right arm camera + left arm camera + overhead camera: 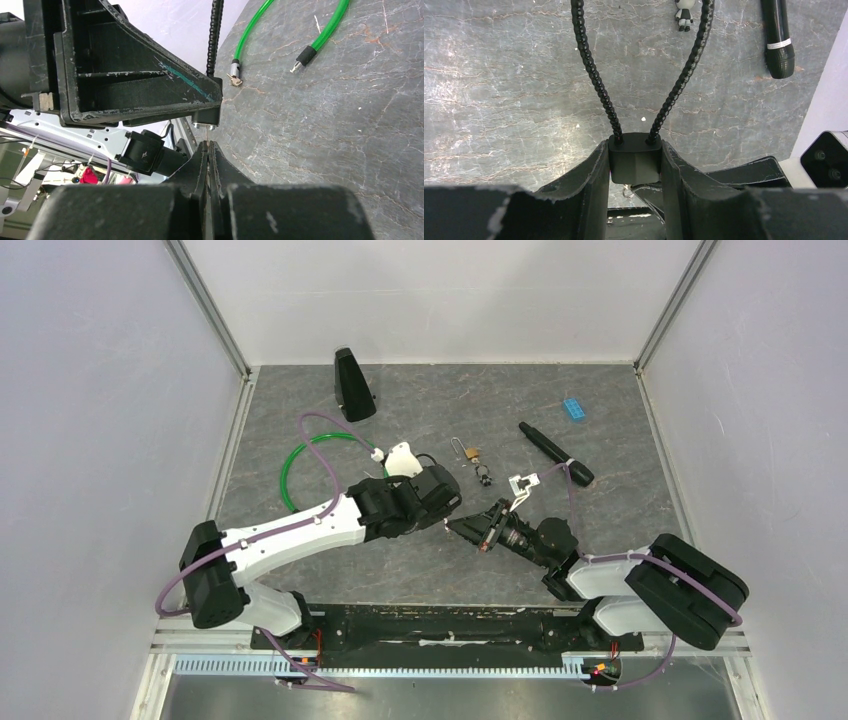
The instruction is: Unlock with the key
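Status: lock not open yet.
- Left gripper (634,150) is clamped on the lock (634,166), one finger on each flank. Lock sits centre-low in the left wrist view, held clear of the table (499,100).
- Both ends of the cable (596,85) are seated in the lock's top face. Neither has popped out, so no release.
- Right gripper (208,149) has its fingers pressed together, tips just under the lock's underside, centre of the right wrist view.
- Key (626,190): a small silver loop shows below the lock. A thin strip of the blade shows between the right fingertips and the lock. I judge the right gripper is pinching it at or in the keyway, but cannot tell how deep it sits.

Done, as I read it: lock picked up and presented, key brought to its underside. Left: seat fully, turn, free one cable end.

Materials and shapes:
- Lock: matte black block with rounded corners, hard plastic or coated metal.
- Cable: black, ribbed in short segments like a gooseneck, fanning out in a V toward the top of the frame.
- Gripper fingers: black plastic, scuffed grey along the edges.
- Table: grey stone-look sheet with pale and rust veins, smooth.
- Elsewhere: a glossy green cable (325,35) with metal ends at upper right of the right wrist view, and a brass padlock (470,453) at the centre of the top view. Both lie untouched.
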You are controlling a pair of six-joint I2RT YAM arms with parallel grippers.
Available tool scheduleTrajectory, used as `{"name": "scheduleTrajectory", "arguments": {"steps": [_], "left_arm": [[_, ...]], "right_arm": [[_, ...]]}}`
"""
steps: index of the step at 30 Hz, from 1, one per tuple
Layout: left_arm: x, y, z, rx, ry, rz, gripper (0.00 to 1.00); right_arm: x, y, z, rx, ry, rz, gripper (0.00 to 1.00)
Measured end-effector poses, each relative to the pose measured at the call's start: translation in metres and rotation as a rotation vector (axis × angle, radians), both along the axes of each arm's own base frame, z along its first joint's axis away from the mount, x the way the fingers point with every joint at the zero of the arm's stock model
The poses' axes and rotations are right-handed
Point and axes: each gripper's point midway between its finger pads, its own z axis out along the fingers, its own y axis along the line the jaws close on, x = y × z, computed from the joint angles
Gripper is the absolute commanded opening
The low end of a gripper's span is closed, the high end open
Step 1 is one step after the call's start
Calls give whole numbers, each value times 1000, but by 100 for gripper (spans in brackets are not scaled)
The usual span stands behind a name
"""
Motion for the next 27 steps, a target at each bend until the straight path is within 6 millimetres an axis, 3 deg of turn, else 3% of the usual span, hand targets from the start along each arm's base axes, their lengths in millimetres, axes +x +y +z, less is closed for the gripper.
{"name": "scheduleTrajectory", "arguments": {"steps": [12,27], "left_arm": [[-4,-8,1,15,-29,-21,2],[-7,-8,11,-17,-33,-29,2]], "right_arm": [[-1,-11,2,13,1,-2,0],[-3,-10,11,26,-68,13,0]]}}
